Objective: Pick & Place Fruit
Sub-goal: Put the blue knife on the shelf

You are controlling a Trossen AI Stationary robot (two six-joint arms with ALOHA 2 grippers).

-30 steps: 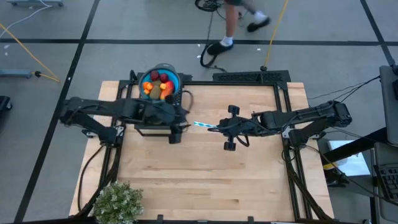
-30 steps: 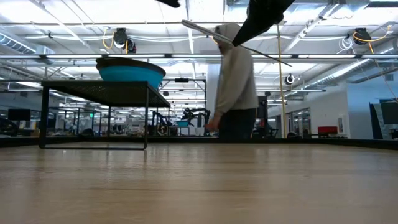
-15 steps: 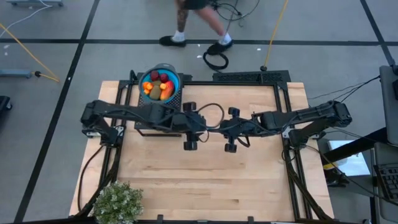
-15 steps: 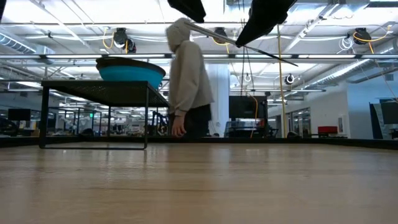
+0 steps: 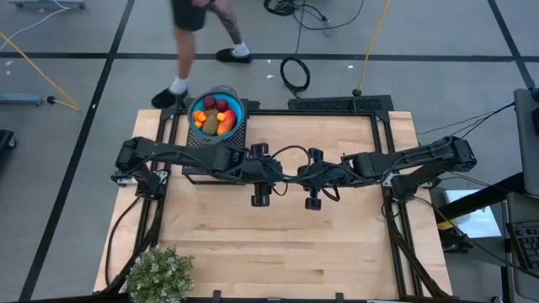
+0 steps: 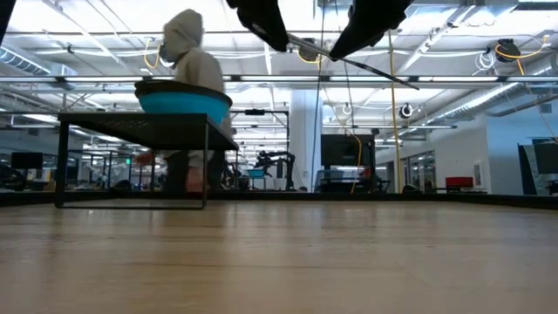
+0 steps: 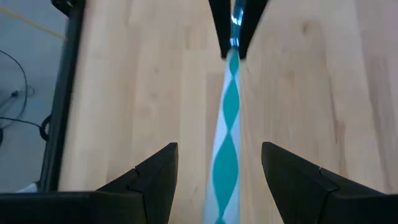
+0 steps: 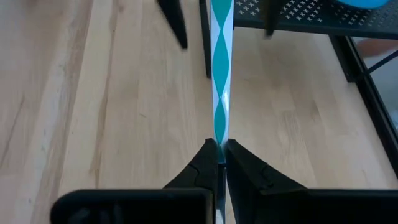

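While my right gripper (image 8: 218, 149) is pinched tight on one end of the thin white stick with teal diamond markings (image 8: 221, 68), I hold it in the air above the middle of the pale wooden table (image 5: 278, 244), its long axis running straight across toward my other arm. My left gripper (image 7: 217, 158) faces it head-on from the opposite side, fingers (image 7: 152, 177) spread wide with the free end of the stick lying in the gap between them, touching neither as far as I can tell. So the two pincers stand nearly tip to tip over the table's centre, sharing one line, and the stick is that line. If a handover is meant, I judge that my left only has to close where it is; the axis already lies between its fingers. The fruit (image 5: 215, 118), a heap of small red, orange and brown-green pieces, sits in the round blue bowl (image 5: 239, 109) on the black mesh stand (image 5: 192, 139) at the far left corner of the table, behind my left arm and well apart from both pincers. My left arm is clearly the nearer one to it; my right would have to reach across. A bushy green plant (image 5: 158, 273) stands at the near left corner, and a person in a hooded top (image 6: 187, 61) walks past beyond the bowl.
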